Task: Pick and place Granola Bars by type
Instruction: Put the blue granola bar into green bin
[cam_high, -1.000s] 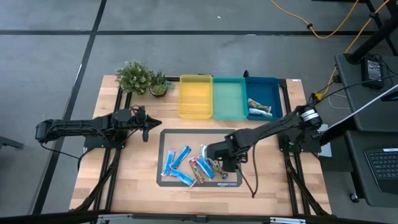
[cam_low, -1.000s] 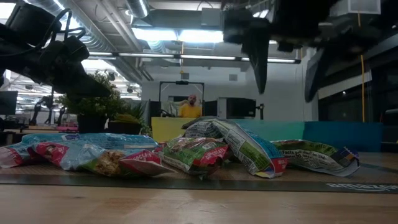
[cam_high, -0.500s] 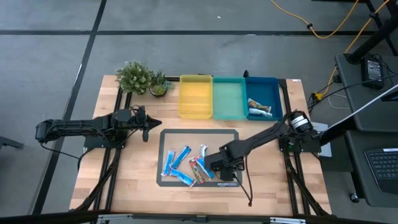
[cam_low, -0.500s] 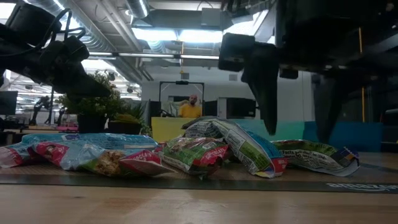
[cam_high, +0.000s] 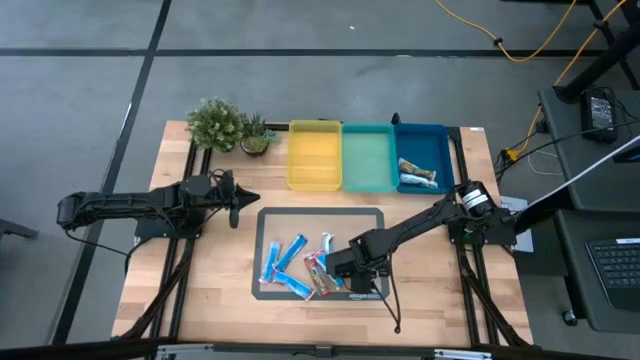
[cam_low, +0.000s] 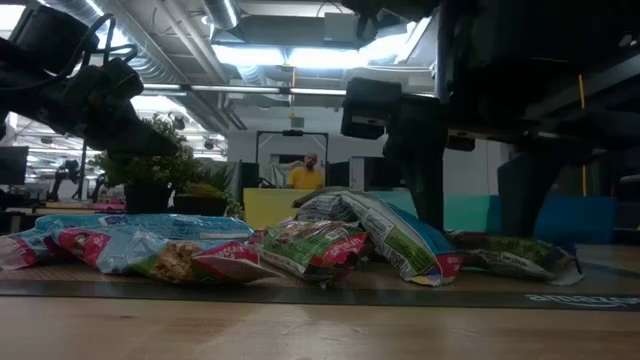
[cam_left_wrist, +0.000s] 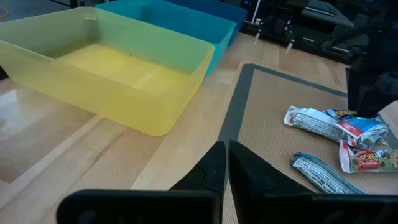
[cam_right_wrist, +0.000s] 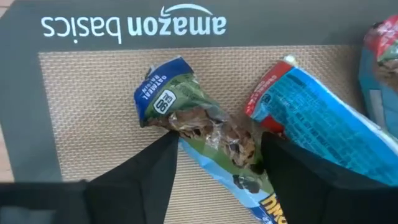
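1. Fingers (cam_left_wrist: 214, 168) of the left gripper (cam_high: 235, 203) are lying pressed together with nothing between them, hovering over bare wood near the left edge of the table (cam_high: 210, 290), just off the left border of the baking mat (cam_high: 270, 215).
2. Sitting along the far edge are a potted plant (cam_high: 216, 123) at the far-left corner, then a yellow tray (cam_high: 315, 155), a teal tray (cam_high: 368, 158) and a blue tray (cam_high: 422, 150), touching side by side.
3. Lying in the blue tray are two silver-white granola bars (cam_high: 417, 173).
4. Spreading across the mat near the front edge is the loose pile: bright blue granola bars (cam_high: 284, 255) at its left, red and blue granola bars (cam_high: 322, 270) in the middle.
5. Reaching in from the right edge, the right arm is bringing the right gripper (cam_high: 355, 268) down onto the right end of that pile.
6. Standing spread apart, its two fingers (cam_right_wrist: 140, 171) are straddling a green-wrapped granola bar (cam_right_wrist: 199, 124) with a blue end, one finger on each side; the wrapper is lying flat on the mat, and whether the pads are touching it cannot be told.
7. Lying just beside it, a blue bar with a red end (cam_right_wrist: 305, 118) is angling away.
8. Showing far behind the table in the low view is a person in a yellow top (cam_low: 307, 173).
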